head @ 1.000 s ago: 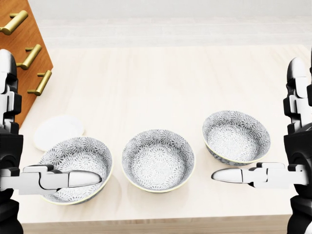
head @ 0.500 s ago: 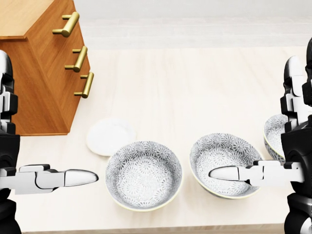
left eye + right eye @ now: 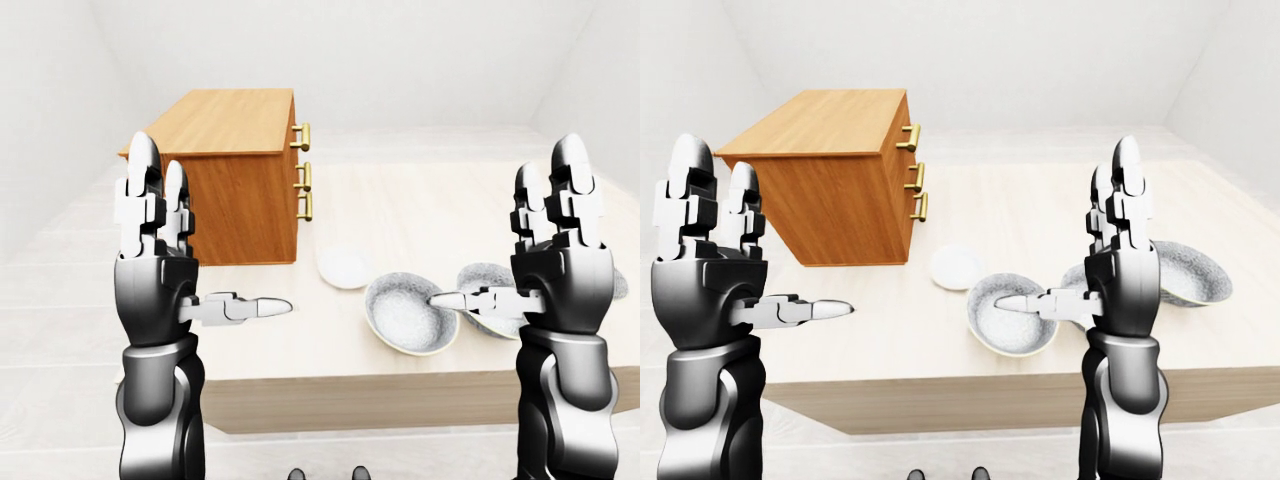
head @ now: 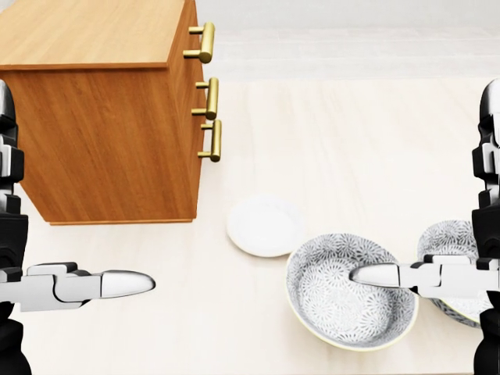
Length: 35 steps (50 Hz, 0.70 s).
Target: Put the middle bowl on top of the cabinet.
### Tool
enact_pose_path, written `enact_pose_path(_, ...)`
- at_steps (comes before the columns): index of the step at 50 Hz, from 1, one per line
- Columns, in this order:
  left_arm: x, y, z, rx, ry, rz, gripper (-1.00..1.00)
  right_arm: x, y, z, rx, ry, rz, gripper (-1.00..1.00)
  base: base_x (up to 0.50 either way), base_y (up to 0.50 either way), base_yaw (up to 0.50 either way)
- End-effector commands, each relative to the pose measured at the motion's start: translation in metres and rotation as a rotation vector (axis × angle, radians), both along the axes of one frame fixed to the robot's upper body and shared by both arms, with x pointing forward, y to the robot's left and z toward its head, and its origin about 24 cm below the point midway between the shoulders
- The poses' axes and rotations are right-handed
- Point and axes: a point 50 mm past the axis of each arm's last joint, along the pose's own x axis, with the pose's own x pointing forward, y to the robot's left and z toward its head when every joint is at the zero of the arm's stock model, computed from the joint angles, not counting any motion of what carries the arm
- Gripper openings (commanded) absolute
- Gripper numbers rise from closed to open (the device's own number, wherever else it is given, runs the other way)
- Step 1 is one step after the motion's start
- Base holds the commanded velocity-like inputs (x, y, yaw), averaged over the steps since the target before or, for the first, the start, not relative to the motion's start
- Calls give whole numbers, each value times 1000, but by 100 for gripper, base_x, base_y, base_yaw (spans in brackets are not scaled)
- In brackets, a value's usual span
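Wooden cabinet [image 4: 101, 141] with three brass handles [image 4: 209, 98], one white plate [image 4: 264, 226] and three bowls [image 3: 1010, 315] stand on the table [image 4: 351, 141]. The middle bowl [image 4: 447, 241] lies right of the plate, partly hidden behind the right hand [image 3: 1125, 280]. That hand and the left hand [image 3: 705, 285] are both spread wide, fingers upright, gripping nothing.

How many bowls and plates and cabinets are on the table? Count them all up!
Bowls: 3
Plate: 1
Cabinet: 1
Total: 5
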Motion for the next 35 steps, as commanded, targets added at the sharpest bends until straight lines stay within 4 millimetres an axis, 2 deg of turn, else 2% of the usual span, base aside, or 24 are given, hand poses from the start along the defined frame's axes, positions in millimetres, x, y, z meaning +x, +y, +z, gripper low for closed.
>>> enact_pose_path(1, -1, -1, 1, 3, -5, -1, 100, -3, -6, 1, -13, 0, -20, 100, 6, 50, 0)
enact_pose_path(6, 0, 0, -1, 0, 2, 2, 100, -2, -7, -1, -11, 11, -23, 100, 6, 46, 0)
enact_pose_path(21, -1, -1, 0, 5, -3, -5, 100, -2, -7, -1, -18, 12, -24, 100, 1, 0, 0)
enact_pose_path(35, -2, 1, 3, 1, -19, 0, 100, -2, -5, -7, -17, 38, -7, 100, 46, 0, 0)
